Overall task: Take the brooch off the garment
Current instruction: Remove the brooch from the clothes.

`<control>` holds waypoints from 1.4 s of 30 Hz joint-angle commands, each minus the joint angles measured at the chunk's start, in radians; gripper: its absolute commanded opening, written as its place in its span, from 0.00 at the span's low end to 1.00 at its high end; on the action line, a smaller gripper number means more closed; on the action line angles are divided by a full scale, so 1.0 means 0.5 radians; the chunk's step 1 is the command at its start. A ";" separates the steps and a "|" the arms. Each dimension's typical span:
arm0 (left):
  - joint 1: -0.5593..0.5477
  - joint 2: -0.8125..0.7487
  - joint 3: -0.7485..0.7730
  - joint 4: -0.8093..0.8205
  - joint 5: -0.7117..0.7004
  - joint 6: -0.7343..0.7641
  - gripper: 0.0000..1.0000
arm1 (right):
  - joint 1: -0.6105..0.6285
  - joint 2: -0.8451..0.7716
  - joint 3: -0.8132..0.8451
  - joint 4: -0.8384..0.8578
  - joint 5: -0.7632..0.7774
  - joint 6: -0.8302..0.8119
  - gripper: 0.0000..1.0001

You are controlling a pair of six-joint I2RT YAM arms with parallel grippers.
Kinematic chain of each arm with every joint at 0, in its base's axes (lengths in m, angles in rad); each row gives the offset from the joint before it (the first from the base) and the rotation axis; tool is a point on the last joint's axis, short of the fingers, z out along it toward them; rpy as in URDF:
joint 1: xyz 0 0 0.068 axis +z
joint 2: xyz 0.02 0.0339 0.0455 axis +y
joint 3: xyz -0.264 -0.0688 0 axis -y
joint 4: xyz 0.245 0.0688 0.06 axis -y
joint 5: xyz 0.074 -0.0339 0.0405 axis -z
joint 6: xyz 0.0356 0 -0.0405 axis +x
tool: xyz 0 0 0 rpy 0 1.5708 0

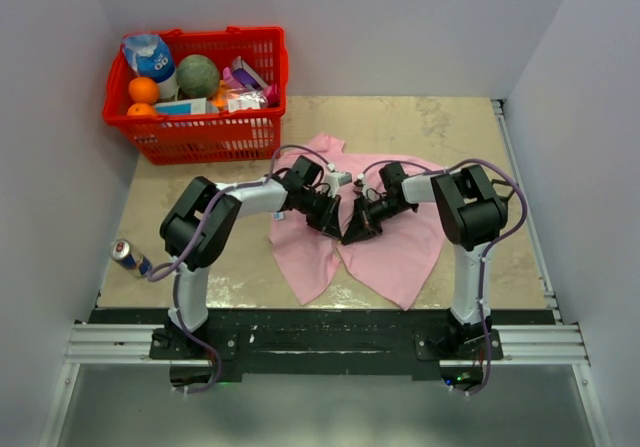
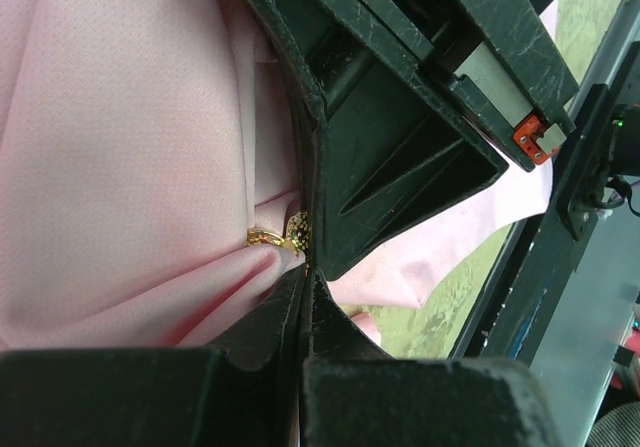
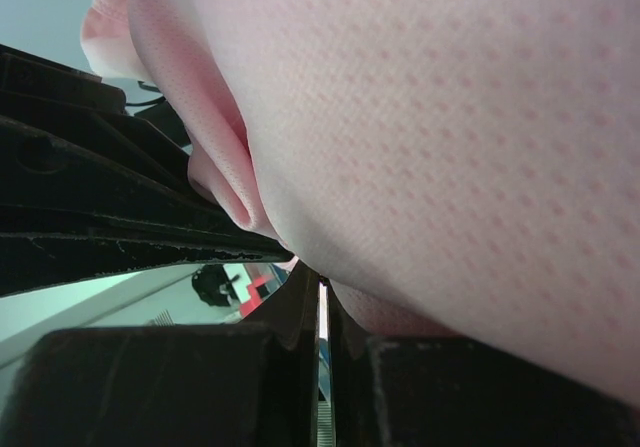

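Worryingly, the left gripper (image 2: 305, 279) pinches a central fold of the garment (image 2: 130, 147) and the right gripper (image 3: 322, 287) sits shut against it, so yanking the brooch (image 2: 286, 235) pinned there could tear cloth.

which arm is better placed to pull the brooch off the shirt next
Probably left: the brooch sits right at the tips of the shut left gripper, on a gathered fold of the garment. The shut right gripper shows only pink cloth in its own view, no brooch.

No legible text in any view. Packs (image 1: 243, 79) in the basket (image 1: 205, 139), far beyond the jaws: print unreadable.
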 commanded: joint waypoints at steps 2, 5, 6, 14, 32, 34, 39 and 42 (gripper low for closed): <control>-0.061 0.111 0.069 -0.043 -0.451 0.100 0.00 | 0.019 0.093 0.000 -0.039 0.086 0.030 0.00; -0.098 0.133 0.103 -0.117 -0.584 0.143 0.00 | 0.016 0.096 0.003 -0.042 0.077 0.030 0.00; -0.110 0.139 0.103 -0.138 -0.635 0.149 0.00 | 0.016 0.096 0.003 -0.039 0.080 0.030 0.00; -0.126 0.176 0.106 -0.221 -0.835 0.195 0.00 | 0.016 0.093 -0.003 -0.039 0.083 0.036 0.00; -0.199 0.326 0.158 -0.353 -1.348 0.299 0.00 | 0.016 0.106 0.006 -0.106 0.147 -0.019 0.00; -0.239 0.332 0.177 -0.381 -1.363 0.318 0.00 | 0.019 0.109 -0.003 -0.113 0.157 -0.025 0.00; -0.239 0.173 0.183 -0.378 -1.140 0.260 0.00 | 0.019 0.109 0.006 -0.134 0.163 -0.041 0.00; -0.172 -0.005 0.192 -0.372 -0.953 0.238 0.00 | 0.019 0.106 0.022 -0.137 0.163 -0.038 0.00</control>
